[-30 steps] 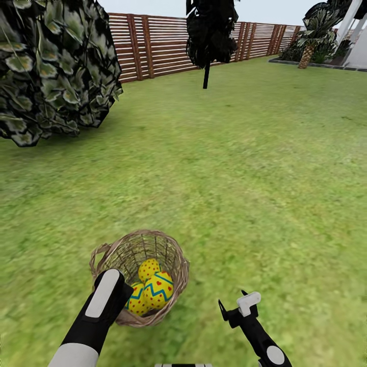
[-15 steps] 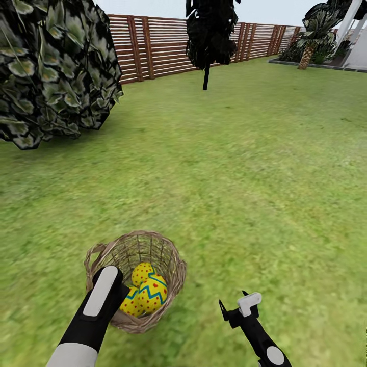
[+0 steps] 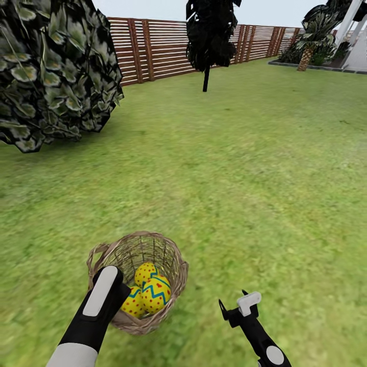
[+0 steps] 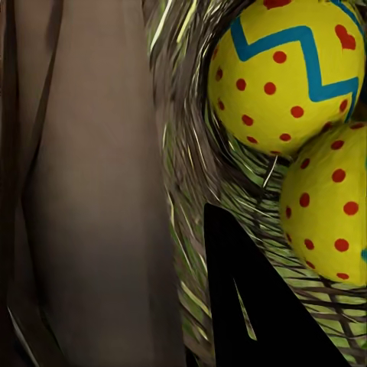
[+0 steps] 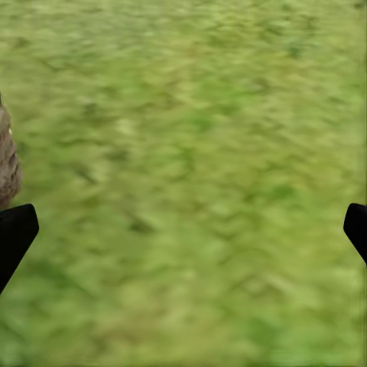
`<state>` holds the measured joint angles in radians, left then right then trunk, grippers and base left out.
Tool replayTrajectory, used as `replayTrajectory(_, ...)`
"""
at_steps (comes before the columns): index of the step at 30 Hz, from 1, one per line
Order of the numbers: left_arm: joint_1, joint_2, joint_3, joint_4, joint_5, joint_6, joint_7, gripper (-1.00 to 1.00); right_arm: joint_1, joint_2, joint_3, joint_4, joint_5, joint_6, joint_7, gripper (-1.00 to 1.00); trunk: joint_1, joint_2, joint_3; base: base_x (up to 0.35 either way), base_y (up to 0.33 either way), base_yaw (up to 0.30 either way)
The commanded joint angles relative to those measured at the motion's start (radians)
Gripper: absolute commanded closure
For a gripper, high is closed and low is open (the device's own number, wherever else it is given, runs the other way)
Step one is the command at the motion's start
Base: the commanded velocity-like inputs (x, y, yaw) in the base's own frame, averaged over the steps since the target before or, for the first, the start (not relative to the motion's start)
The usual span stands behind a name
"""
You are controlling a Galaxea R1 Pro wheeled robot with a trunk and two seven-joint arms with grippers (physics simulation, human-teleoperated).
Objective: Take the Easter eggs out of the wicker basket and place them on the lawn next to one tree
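Found the left gripper [image 4: 187, 290] gripping the rim of the basket [image 3: 153, 239] at lower left of the head view, its wrist covering the near left rim. Saw one black finger [image 4: 252, 306] against the woven wall in the left wrist view, with a blurred grey-brown mass beside it. Saw that gripper was clenched on the rim.

Counted three eggs [image 3: 145, 272] [image 3: 155, 294] [image 3: 133, 305] bunched together in the basket just beside that wrist, all yellow with red dots and blue zigzags. Saw two of them close up in the left wrist view, touching each other.

Found the right gripper [image 3: 239, 306] at lower right of the head view, apart from the basket and above bare lawn [image 3: 229, 178]. Saw its black tips at opposite edges of the right wrist view, spread wide and holding nothing.

Noted farther out a big leafy bush [image 3: 51, 76] at upper left, a dark tree [image 3: 209, 30] at top centre before the slatted fence [image 3: 153, 46], and a palm [image 3: 311, 35] at upper right.
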<state>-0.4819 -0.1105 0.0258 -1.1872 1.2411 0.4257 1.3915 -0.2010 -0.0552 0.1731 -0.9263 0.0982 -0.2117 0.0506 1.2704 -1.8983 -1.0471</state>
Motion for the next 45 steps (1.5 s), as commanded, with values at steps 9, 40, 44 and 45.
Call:
replayTrajectory(9, 0.000, -0.001, -0.001, 0.000, 0.004, 0.010, -0.003, 1.00, 0.000, 0.000, 0.001, 0.003, 0.000, 0.000, 0.000, -1.00, -0.035, 0.063, 0.043, 0.000, 0.000, 0.000)
replayTrajectory(40, 0.000, -0.003, -0.003, 0.000, 0.006, 0.010, -0.009, 1.00, 0.000, 0.000, 0.002, 0.003, 0.000, -0.002, -0.002, -1.00, -0.153, 0.280, 0.188, 0.000, 0.000, 0.000)
replayTrajectory(44, 0.000, -0.003, -0.038, 0.000, 0.006, 0.009, -0.009, 1.00, 0.000, 0.000, 0.002, 0.003, 0.000, -0.002, -0.002, -1.00, -0.169, 0.308, 0.207, 0.000, 0.000, 0.000)
replayTrajectory(45, 0.000, -0.003, -0.039, 0.000, 0.006, 0.009, -0.009, 1.00, 0.000, 0.000, 0.002, 0.003, 0.000, -0.002, -0.002, -1.00, -0.173, 0.315, 0.211, 0.000, 0.000, 0.000)
